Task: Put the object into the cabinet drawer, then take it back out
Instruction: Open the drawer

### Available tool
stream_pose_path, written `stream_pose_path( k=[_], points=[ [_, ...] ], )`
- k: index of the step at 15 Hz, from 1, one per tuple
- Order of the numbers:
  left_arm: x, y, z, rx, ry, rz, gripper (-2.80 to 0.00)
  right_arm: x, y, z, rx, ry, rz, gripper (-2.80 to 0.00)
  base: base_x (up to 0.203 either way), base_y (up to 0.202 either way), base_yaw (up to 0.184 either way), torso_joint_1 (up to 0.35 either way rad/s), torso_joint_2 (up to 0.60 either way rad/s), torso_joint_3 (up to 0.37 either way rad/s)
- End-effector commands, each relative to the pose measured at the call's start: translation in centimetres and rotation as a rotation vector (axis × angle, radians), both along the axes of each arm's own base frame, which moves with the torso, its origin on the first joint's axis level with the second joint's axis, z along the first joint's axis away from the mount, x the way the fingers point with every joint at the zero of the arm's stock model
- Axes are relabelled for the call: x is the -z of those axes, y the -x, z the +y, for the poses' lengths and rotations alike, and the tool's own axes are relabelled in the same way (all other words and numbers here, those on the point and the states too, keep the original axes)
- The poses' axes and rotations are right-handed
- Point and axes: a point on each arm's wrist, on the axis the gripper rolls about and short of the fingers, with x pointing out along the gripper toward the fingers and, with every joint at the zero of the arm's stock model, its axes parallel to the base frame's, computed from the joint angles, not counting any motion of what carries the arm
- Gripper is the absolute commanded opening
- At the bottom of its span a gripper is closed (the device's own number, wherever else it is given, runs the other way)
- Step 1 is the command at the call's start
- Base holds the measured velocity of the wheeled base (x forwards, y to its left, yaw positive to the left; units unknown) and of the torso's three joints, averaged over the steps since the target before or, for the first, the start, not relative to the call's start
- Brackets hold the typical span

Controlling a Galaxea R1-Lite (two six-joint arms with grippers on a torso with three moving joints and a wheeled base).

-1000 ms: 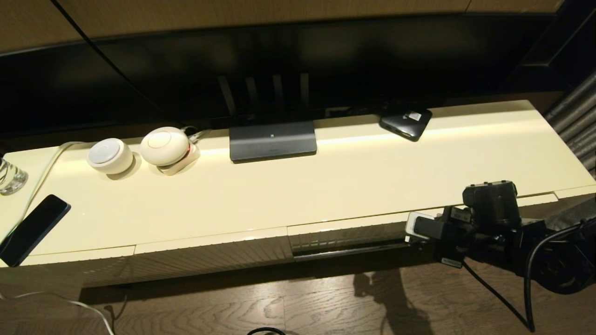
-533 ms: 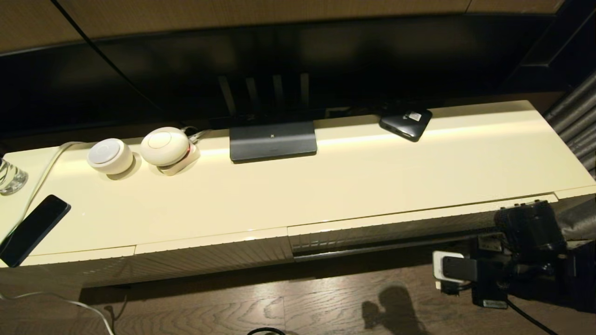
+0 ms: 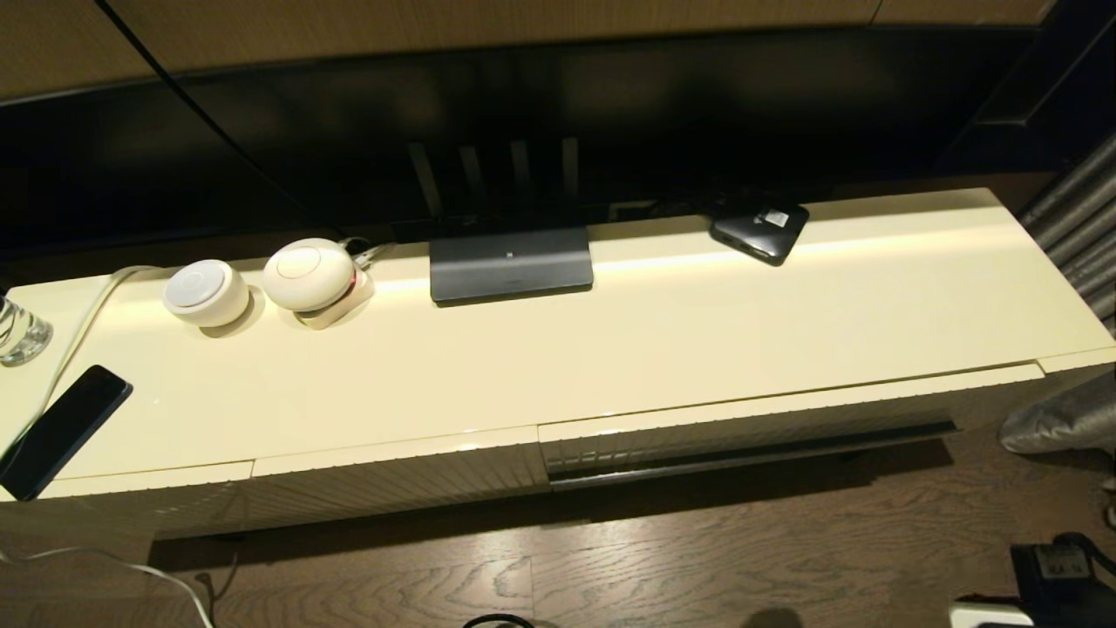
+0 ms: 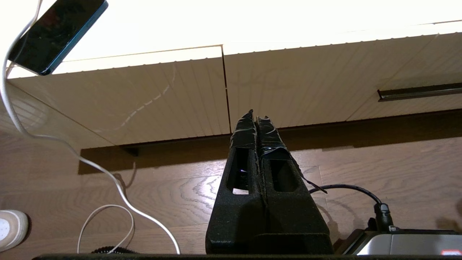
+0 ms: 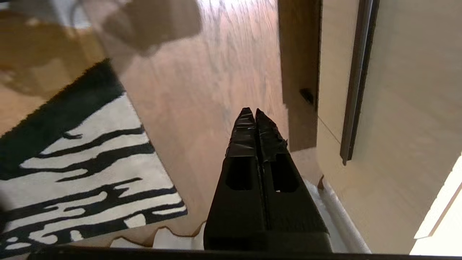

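Right gripper: jaws pressed together, holding nothing, low over the wooden floor beside a striped rug. Left gripper: likewise closed and empty, parked low before the cabinet. The cabinet drawer lies ahead of and above the right gripper, its long axis running left to right, front flush; the right arm is judged nearer. The umbrella is not visible in any view. On the surface: one phone, two white round devices, one small black box.

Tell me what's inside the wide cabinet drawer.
Nothing inside shows: the cabinet drawer is shut, its ribbed front flush under the cabinet top, so its contents are hidden. No umbrella is in view. Both the left gripper and right gripper hang shut, empty.
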Motion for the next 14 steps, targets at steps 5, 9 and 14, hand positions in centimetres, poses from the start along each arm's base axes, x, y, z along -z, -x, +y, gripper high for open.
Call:
stream_pose_path(
  k=[5, 9, 14],
  points=[
    [0.1, 0.0, 0.0, 0.0, 0.0, 0.004, -2.8, 0.9, 1.9, -0.3, -0.181, -0.002, 0.002, -2.8, 0.0, 0.0, 0.0, 0.0, 0.0, 0.0],
    [0.1, 0.0, 0.0, 0.0, 0.0, 0.004, -2.8, 2.8, -1.3, 0.6, -0.202, -0.008, 0.027, -2.8, 0.0, 0.0, 0.0, 0.0, 0.0, 0.0],
    [0.1, 0.0, 0.0, 0.0, 0.0, 0.004, -2.8, 4.0, -4.5, 1.5, -0.228, -0.032, 0.001, 0.0, 0.0, 0.0, 0.0, 0.0, 0.0, 0.0]
  ],
)
